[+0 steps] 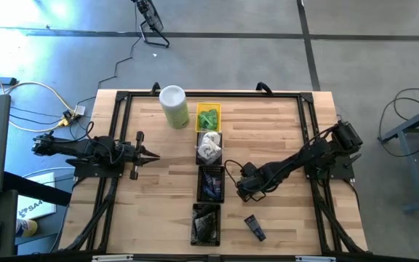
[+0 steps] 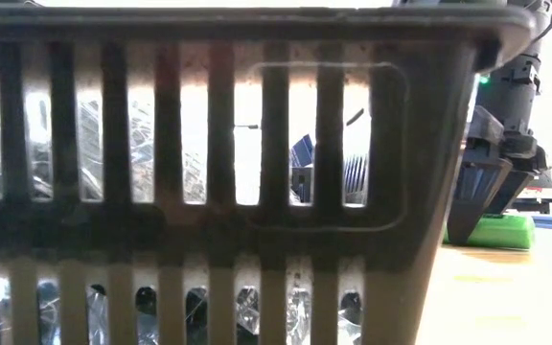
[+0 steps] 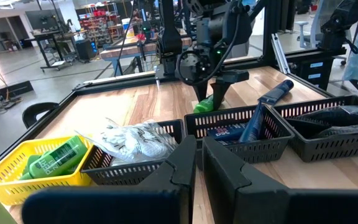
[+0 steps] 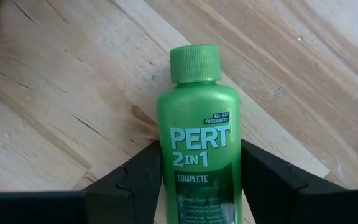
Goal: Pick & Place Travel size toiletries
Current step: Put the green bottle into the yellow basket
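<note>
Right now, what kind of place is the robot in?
Probably a big workshop or robot lab. A wooden table stands on a grey concrete floor, cables trail across it, and other workbenches and shelves fill the open hall behind.

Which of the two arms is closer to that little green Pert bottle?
The right. The right gripper straddles the green bottle on the table; the left gripper waits across the row of trays.
</note>
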Controlling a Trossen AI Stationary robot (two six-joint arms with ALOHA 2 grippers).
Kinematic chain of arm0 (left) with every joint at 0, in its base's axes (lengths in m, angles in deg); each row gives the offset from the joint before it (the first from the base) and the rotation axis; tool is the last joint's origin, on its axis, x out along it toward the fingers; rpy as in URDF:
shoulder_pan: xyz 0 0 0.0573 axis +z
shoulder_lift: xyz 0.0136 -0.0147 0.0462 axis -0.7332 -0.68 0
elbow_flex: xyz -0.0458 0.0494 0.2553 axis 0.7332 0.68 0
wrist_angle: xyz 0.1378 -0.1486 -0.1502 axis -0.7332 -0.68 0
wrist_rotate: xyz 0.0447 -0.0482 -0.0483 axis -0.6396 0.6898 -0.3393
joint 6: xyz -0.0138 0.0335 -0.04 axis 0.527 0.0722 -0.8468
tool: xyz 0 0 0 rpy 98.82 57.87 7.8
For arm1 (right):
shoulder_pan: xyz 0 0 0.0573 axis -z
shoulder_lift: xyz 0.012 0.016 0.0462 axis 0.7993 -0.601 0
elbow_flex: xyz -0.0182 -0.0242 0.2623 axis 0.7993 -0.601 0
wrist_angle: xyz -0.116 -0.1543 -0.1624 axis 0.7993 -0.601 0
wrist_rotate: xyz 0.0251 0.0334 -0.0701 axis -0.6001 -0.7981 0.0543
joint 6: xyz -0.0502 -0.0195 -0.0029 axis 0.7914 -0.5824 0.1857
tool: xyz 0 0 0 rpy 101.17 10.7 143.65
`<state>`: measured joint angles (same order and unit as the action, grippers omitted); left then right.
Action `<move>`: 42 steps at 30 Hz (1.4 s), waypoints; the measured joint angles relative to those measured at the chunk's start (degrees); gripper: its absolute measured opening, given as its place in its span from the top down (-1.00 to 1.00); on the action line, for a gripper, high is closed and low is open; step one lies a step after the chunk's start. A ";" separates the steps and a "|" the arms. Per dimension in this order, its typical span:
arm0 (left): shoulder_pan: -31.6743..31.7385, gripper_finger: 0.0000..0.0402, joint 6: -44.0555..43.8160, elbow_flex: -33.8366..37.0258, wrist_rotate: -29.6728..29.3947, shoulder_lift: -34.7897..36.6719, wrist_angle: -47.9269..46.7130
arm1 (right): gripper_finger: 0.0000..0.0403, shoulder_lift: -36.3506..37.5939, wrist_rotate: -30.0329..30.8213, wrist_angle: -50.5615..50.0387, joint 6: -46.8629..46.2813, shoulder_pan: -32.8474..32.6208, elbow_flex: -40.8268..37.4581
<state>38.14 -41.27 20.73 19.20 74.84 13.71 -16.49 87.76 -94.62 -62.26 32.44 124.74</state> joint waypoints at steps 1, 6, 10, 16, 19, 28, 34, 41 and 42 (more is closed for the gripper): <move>0.01 0.88 0.00 0.00 -0.02 0.00 -0.02 | 0.08 0.00 0.29 0.00 0.00 -0.02 0.00; 0.02 0.88 0.00 -0.01 -0.01 0.00 -0.02 | 0.08 0.00 0.56 0.00 0.00 -0.02 0.00; 0.00 0.88 0.00 -0.01 -0.01 -0.01 -0.02 | 0.08 0.00 0.36 0.00 0.00 -0.02 0.00; 0.01 0.88 0.00 0.00 -0.02 -0.01 -0.01 | 0.08 0.00 0.36 0.00 0.00 -0.02 0.00; 0.00 0.88 0.00 0.00 0.00 0.00 -0.02 | 0.08 0.02 0.02 0.00 0.00 0.00 0.00; 0.02 0.88 0.00 0.00 -0.02 0.00 0.00 | 0.14 1.24 -1.41 0.97 -0.02 0.12 0.04; 0.00 0.88 0.00 0.00 0.00 0.00 -0.01 | 0.14 3.58 -1.00 0.93 -0.02 0.44 0.04; 0.02 0.88 0.00 0.00 0.00 -0.02 -0.02 | 0.14 9.73 6.62 3.93 1.55 1.31 0.04; 0.01 0.88 0.00 0.00 0.00 -0.02 -0.02 | 0.14 10.62 8.19 5.40 2.24 1.74 0.04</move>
<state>38.16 -41.27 20.73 19.21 74.82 13.69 -5.87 95.95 -89.21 -60.02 34.18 124.78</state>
